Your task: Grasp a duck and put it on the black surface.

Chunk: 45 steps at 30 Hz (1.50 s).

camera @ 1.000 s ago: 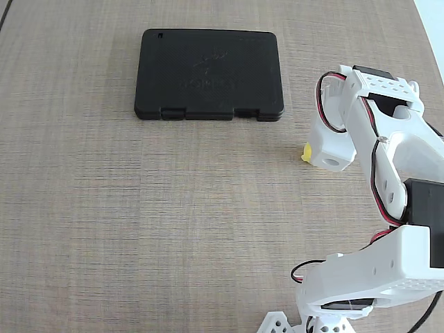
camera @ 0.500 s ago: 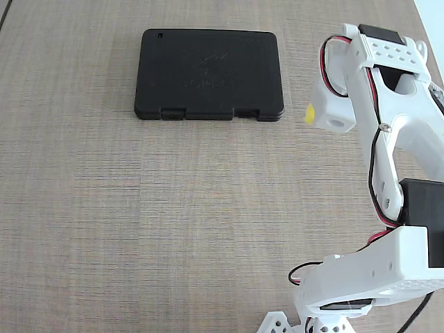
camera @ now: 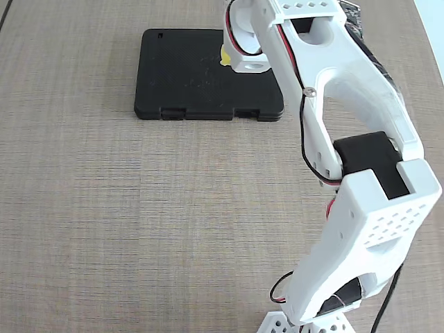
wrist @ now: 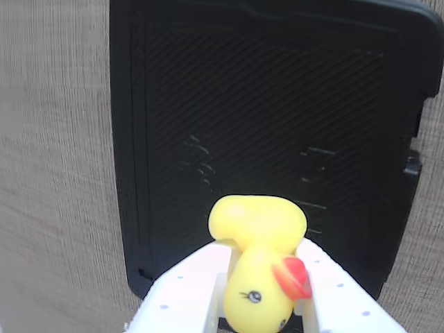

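Note:
The tiny yellow duck (wrist: 258, 260) with a red-orange beak sits between my white fingers (wrist: 187, 291), lying on its side, head toward the camera. My gripper (wrist: 260, 277) is shut on it, held over the black slab (wrist: 263, 118). In the fixed view the slab (camera: 187, 76) lies at the far middle of the table with notched clasps on its near edge. There only a sliver of the duck (camera: 225, 57) shows beside the gripper (camera: 239, 59), which hangs over the slab's right part. Whether the duck touches the slab I cannot tell.
The table (camera: 104, 208) is a tan woven surface. My white arm (camera: 361, 173) runs from its base at the bottom right up over the right side of the fixed view and hides the slab's far right corner.

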Available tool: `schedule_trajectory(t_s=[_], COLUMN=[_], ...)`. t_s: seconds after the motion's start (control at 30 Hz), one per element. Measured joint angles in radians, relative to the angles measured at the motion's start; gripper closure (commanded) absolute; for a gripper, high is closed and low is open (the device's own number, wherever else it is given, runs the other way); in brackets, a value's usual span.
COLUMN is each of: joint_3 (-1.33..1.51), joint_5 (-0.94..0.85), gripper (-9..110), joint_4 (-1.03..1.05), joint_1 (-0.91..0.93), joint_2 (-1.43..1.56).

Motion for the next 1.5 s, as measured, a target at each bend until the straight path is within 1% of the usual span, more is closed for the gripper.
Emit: schedule_trajectory(t_s=[0.23,0.5,0.57,0.7,0.83,1.1,1.2,1.4,1.43,1.5], joint_3=[-0.137,-0.163,-0.164,-0.164,-0.164,-0.161,-0.086,0.229,0.298,0.448], joint_5=[0.000,0.000,0.000,0.000,0.000,0.000,0.000,0.000,0.000,0.000], gripper=[99,98,95,84,76,76,82,102,104,101], joint_4=[0.000,0.000,0.000,0.000,0.000,0.017,0.018,0.018,0.017,0.017], joint_1=[-0.041,-0.041,-0.041,-0.041,-0.041,-0.014,0.031,0.129,0.149,0.196], joint_2=[-0.156,-0.249,-0.255,-0.256,-0.256,-0.249,-0.107,0.325,0.405,0.572])
